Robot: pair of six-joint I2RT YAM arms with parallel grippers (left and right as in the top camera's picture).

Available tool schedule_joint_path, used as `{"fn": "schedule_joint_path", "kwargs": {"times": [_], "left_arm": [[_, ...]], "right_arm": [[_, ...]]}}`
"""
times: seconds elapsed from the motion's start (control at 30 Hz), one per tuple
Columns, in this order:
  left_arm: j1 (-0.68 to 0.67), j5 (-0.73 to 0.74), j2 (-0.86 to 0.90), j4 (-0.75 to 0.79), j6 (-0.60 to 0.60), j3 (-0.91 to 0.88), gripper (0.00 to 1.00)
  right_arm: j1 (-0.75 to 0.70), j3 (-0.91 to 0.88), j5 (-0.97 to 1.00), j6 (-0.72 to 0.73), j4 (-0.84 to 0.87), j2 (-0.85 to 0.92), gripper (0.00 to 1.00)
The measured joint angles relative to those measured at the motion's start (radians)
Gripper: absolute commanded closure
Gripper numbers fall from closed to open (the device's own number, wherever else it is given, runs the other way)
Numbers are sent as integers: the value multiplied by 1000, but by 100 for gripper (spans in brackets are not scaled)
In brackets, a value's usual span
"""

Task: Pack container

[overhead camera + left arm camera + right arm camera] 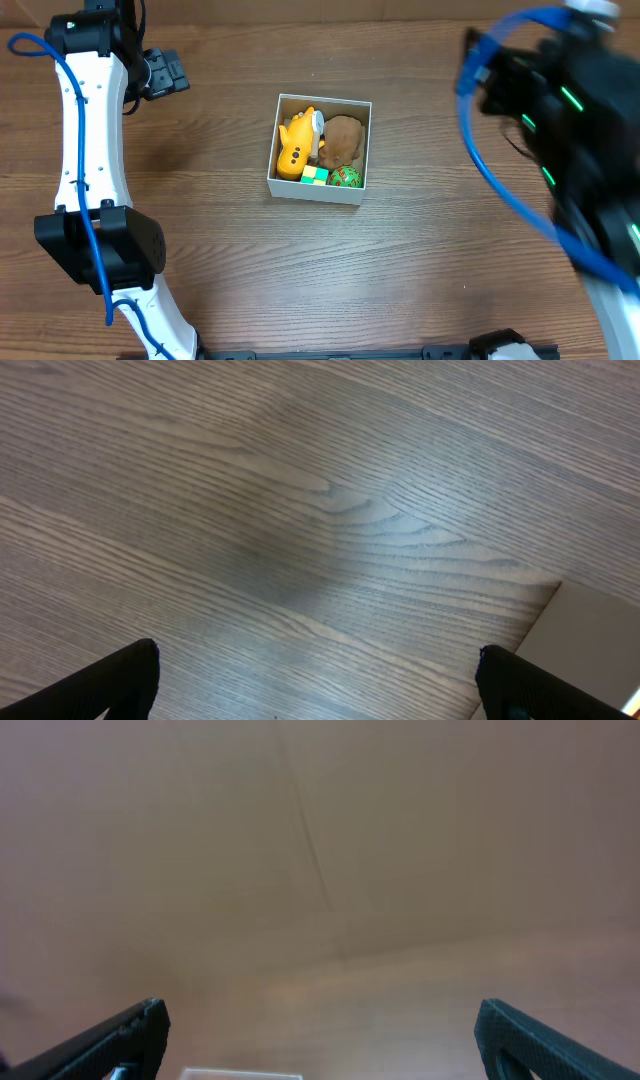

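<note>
Wood-grain bench (420,270) carries our container (315,189) at centre, with a yellow toy (294,148), a brown toy (344,132) and a green ball (347,177) inside. Our left jaws, at its ten o'clock, gape wide and empty; so do our right jaws.

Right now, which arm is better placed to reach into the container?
Probably left. The left tool hangs open over the table near the container. The right tool is open too, but the right arm looks blurred and high, near the overhead camera.
</note>
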Motion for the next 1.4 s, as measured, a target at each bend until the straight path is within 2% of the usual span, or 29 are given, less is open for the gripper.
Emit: {"fn": "schedule_joint_path", "kwargs": {"times": [0.13, 0.27, 0.4, 0.57, 0.87, 1.13, 1.4], "left_arm": [[0, 0, 0, 0, 0, 0, 0], [0, 0, 0, -1, 0, 0, 0], [0, 0, 0, 0, 0, 0, 0], [0, 0, 0, 0, 0, 0, 0], [0, 0, 0, 0, 0, 0, 0], [0, 0, 0, -1, 0, 0, 0], [0, 0, 0, 0, 0, 0, 0]], "right_arm": [[-1, -203, 1, 0, 200, -262, 0], [-18, -523, 1, -1, 383, -536, 0], [-60, -817, 0, 0, 518, -754, 0], [-124, -1082, 1, -1, 621, -961, 0], [-150, -1325, 0, 0, 742, -1024, 0], [-152, -1430, 0, 0, 774, -1078, 0], [-173, -1452, -27, -1, 780, -1089, 0]]}}
